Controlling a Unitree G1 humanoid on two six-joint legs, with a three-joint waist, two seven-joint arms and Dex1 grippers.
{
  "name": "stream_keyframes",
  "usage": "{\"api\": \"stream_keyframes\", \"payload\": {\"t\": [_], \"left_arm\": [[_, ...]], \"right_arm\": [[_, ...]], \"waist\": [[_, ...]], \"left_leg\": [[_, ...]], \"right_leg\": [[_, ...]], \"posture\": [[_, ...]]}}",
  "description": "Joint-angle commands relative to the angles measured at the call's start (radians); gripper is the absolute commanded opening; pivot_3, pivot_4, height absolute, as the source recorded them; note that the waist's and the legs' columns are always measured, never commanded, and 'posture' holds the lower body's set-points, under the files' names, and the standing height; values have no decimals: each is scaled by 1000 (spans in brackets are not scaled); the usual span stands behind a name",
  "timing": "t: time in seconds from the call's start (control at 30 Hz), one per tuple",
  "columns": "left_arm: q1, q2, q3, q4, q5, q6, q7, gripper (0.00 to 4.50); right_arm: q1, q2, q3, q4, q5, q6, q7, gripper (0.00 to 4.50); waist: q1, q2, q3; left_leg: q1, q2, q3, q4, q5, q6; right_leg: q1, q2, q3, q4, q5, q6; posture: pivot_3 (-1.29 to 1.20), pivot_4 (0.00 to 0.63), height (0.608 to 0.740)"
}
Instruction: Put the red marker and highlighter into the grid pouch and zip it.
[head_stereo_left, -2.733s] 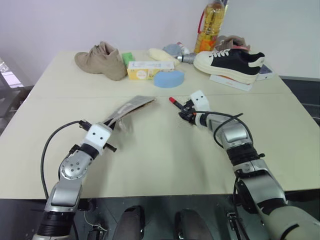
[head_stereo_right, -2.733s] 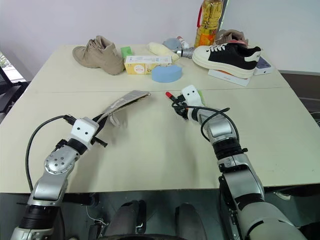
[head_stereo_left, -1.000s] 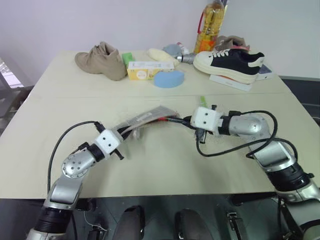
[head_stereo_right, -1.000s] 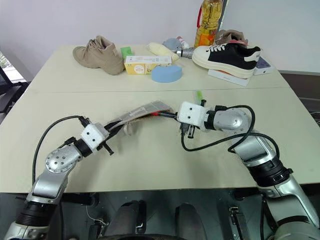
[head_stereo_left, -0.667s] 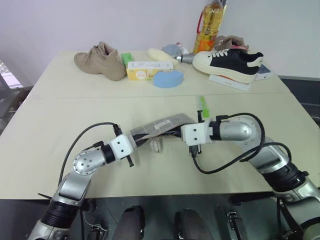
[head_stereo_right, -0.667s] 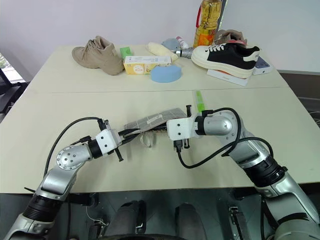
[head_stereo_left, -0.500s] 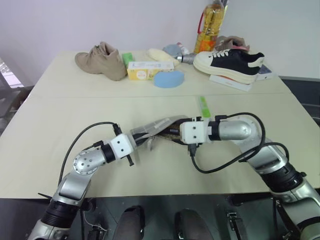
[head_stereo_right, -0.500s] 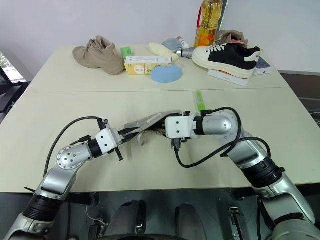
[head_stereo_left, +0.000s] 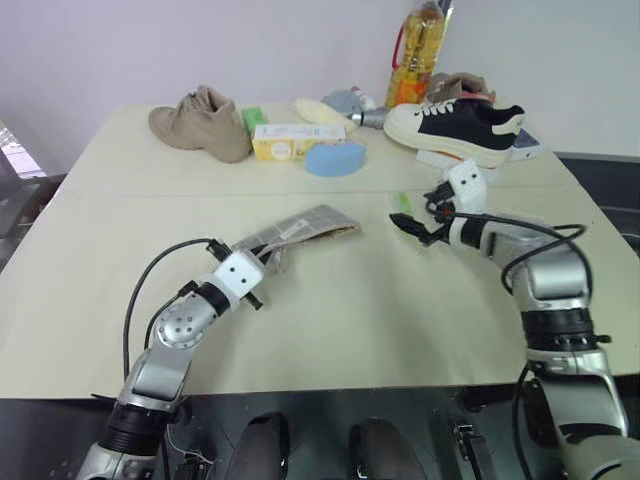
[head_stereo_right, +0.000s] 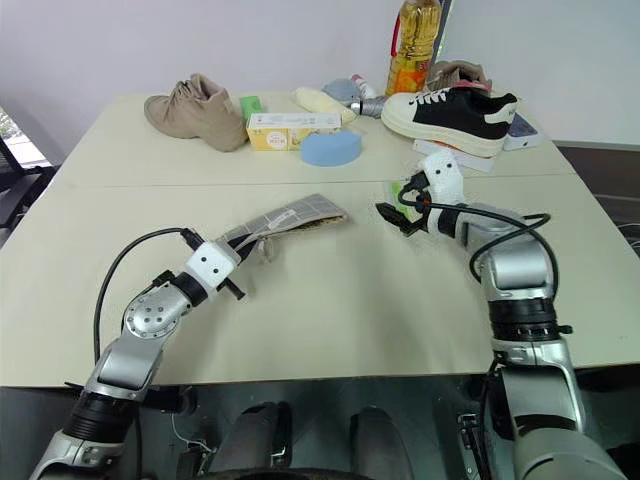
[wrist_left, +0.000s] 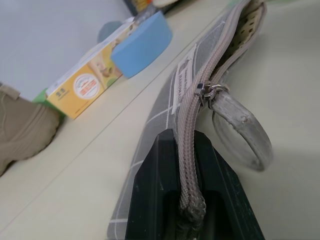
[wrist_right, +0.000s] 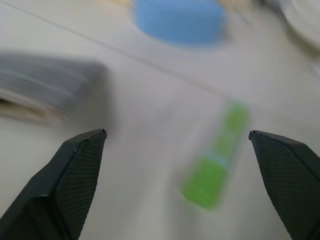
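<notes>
On the surface (head_stereo_left: 330, 300), near its middle, the pouch (head_stereo_left: 300, 228) lies as the largest task item: flat, soft grey fabric with a white grid, its far end open and sagging, so it is judged limp and light, liable to fold or slide if pushed. The left tool (wrist_left: 186, 200) is pressed together on the pouch's near end along the zip tape, and that end is lifted off the surface; this corner grip looks the right place to steady it. A clear ring pull (wrist_left: 240, 130) hangs from the zip slider part-way along, the natural hold for closing, though small and likely slippery. The highlighter (wrist_right: 216, 162), light green and short, lies flat on the surface well apart from the pouch's open end, just ahead of the right tool (head_stereo_left: 420, 222), whose jaws stand spread wide and empty. It is judged rigid, light and smooth; take it across its middle. The marker cannot be seen; whether it sits inside the pouch cannot be told.
</notes>
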Motion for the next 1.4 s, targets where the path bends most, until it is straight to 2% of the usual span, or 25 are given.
{"api": "stream_keyframes", "payload": {"t": [0.03,0.2,0.23,0.3,0.47,0.5,0.57,0.7,0.87,1.0,1.4], "left_arm": [[-25,-33,7,3,21,34,56,0],[-51,-55,-6,11,32,46,70,0],[-54,-57,-8,11,33,47,72,0],[-56,-59,-10,11,34,49,73,0],[-52,-59,1,11,28,53,73,0],[-53,-57,4,12,27,53,72,0],[-56,-53,10,15,23,52,70,0],[-67,-43,25,20,6,49,60,0],[-79,-31,21,28,-20,25,29,0],[-78,-33,8,16,-39,13,1,0],[-40,-36,-18,-36,-57,-13,-48,0]], "right_arm": [[-68,56,-1,137,-43,-53,-109,4477],[-129,101,-17,340,-61,-139,-179,4477],[-137,105,-24,366,-60,-153,-192,4247],[-148,106,-33,390,-51,-171,-191,3649],[-133,87,-27,330,-40,-185,-152,1008],[-120,77,-14,294,-48,-185,-136,874],[-89,47,21,210,-68,-190,-92,888],[32,-107,140,-42,-126,-313,99,888],[143,-230,157,-269,-74,-357,272,888],[152,-226,177,-333,-79,-319,290,888],[119,-180,216,-312,-101,-300,291,888]], "waist": [[-1,0,0],[1,0,0],[1,0,0],[1,0,0],[1,0,0],[2,0,0],[2,0,0],[4,0,0],[1,0,0],[1,0,0],[5,0,0]], "left_leg": [[-1,0,0,0,0,0],[-1,0,0,0,0,0],[-1,0,0,1,0,0],[-1,0,0,1,0,0],[-2,1,0,0,0,0],[-2,1,0,0,0,0],[-2,1,0,0,0,0],[-4,1,0,0,0,0],[-4,1,-1,1,0,0],[-3,3,-1,1,0,0],[-3,3,-1,1,0,-1]], "right_leg": [[-1,1,0,0,0,0],[-1,2,0,0,0,0],[-1,2,0,0,0,0],[0,2,0,0,0,0],[-1,2,0,0,0,0],[-1,2,0,0,0,0],[-1,2,0,0,0,0],[-3,2,0,0,0,1],[-2,3,0,-1,0,1],[-1,5,0,0,0,0],[-1,4,0,-1,0,0]], "posture": [[0,150,740],[0,150,740],[0,150,740],[0,150,740],[0,150,740],[0,150,740],[0,150,740],[0,150,740],[0,150,740],[0,150,740],[0,150,740]]}}
